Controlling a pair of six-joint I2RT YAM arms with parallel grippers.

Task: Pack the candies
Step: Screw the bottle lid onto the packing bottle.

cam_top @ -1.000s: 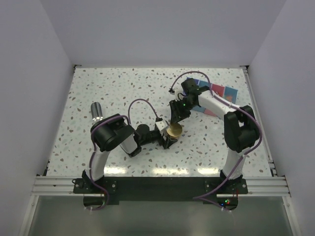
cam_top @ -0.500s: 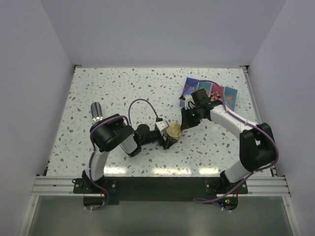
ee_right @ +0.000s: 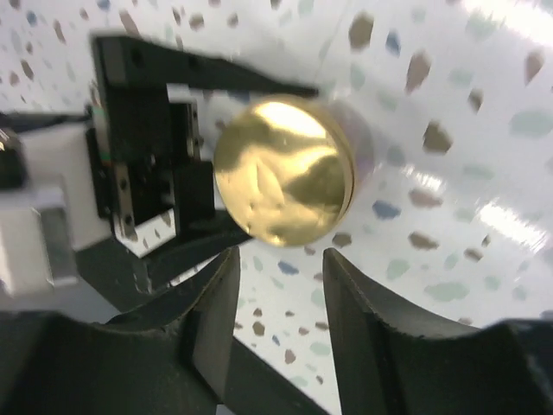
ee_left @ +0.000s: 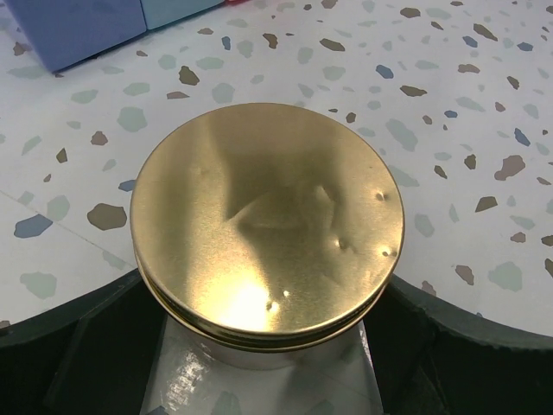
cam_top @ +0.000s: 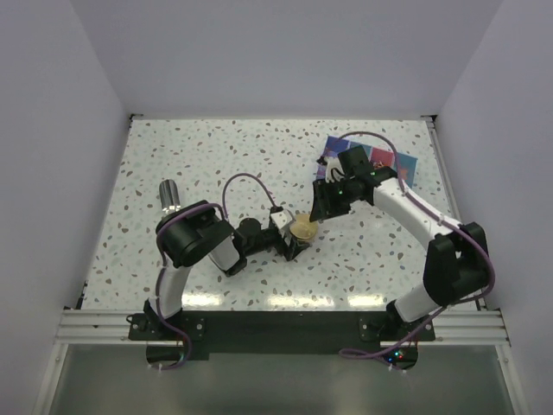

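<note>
The table [cam_top: 216,156] is white terrazzo, flecked with grey, brown, tan and dull blue. The jar [ee_left: 259,372] is clear under a shiny gold lid [ee_left: 266,220]. At 2 o'clock on the table, the box [cam_top: 402,164] shows blue, pink and light-blue panels. The left end effector [cam_top: 301,230] and right end effector [ee_right: 281,264] are black. The arms [cam_top: 415,212] are white and black, with purple cables [cam_top: 246,179].

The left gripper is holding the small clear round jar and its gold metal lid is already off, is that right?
No. The gold metal lid is still on the small clear round jar, as the left wrist view shows. The left gripper does hold that jar.
</note>
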